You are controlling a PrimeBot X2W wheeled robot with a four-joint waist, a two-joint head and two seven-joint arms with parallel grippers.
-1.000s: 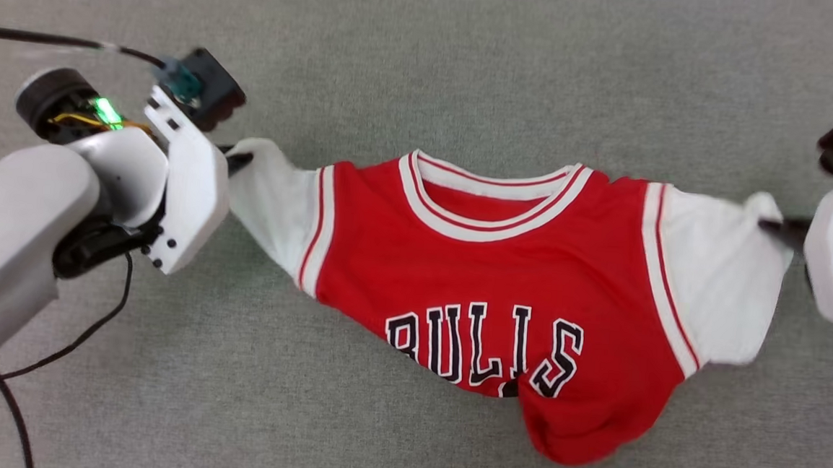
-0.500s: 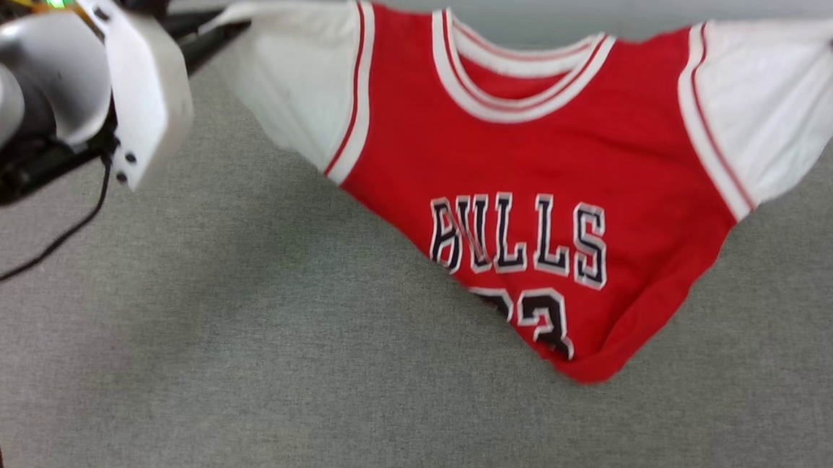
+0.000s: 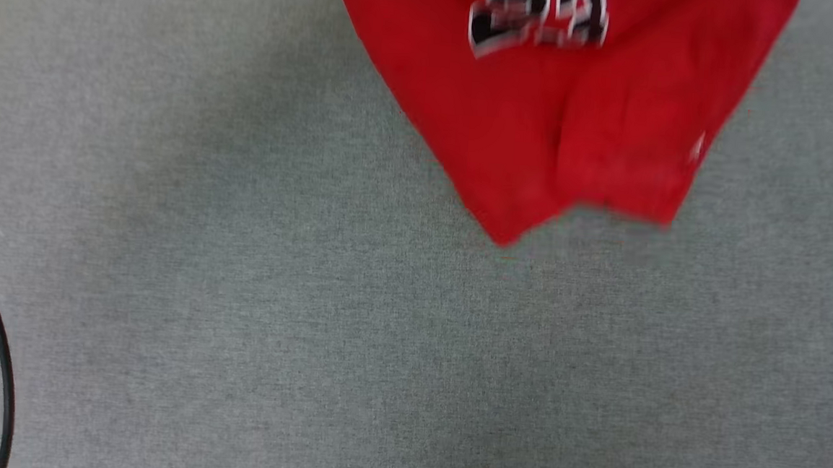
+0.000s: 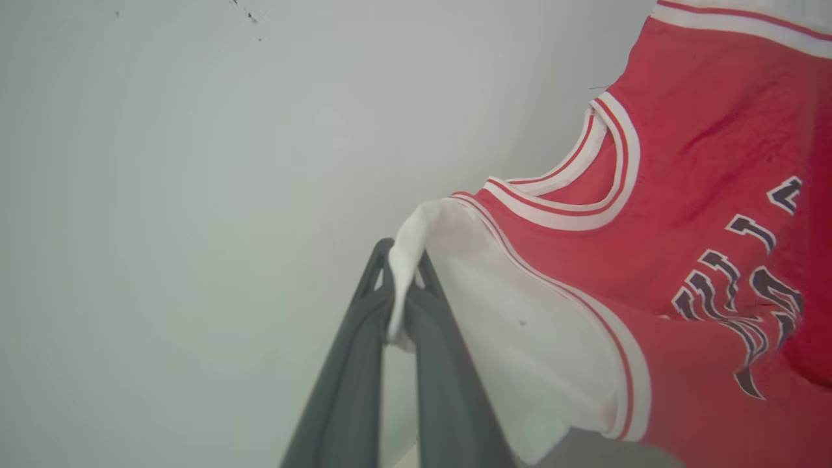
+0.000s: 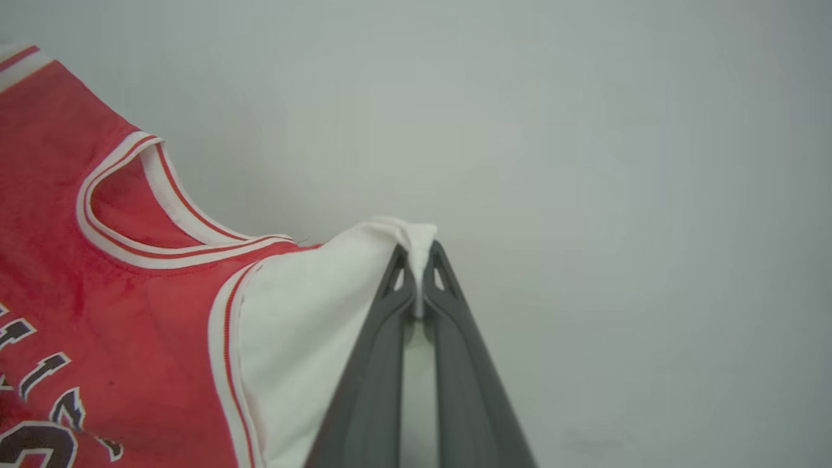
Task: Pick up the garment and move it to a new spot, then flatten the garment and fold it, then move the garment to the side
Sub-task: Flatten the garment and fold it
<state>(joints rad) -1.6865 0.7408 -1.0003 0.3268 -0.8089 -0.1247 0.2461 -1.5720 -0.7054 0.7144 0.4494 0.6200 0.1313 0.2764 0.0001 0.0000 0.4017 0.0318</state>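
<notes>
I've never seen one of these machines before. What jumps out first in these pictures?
The red jersey hangs above the gray fabric surface in the head view, its hem loose and part of a black number at the top edge. In the wrist views, the left tool and right tool each pinch the tip of a white sleeve, holding the shirt spread between them.

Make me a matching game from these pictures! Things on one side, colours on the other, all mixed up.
Things:
1. garment, main body
2. sleeve
3. cable
4. surface below the garment

Colours:
A. black
B. grey
C. red
D. white

Right pairs: 1-C, 2-D, 3-A, 4-B
</notes>
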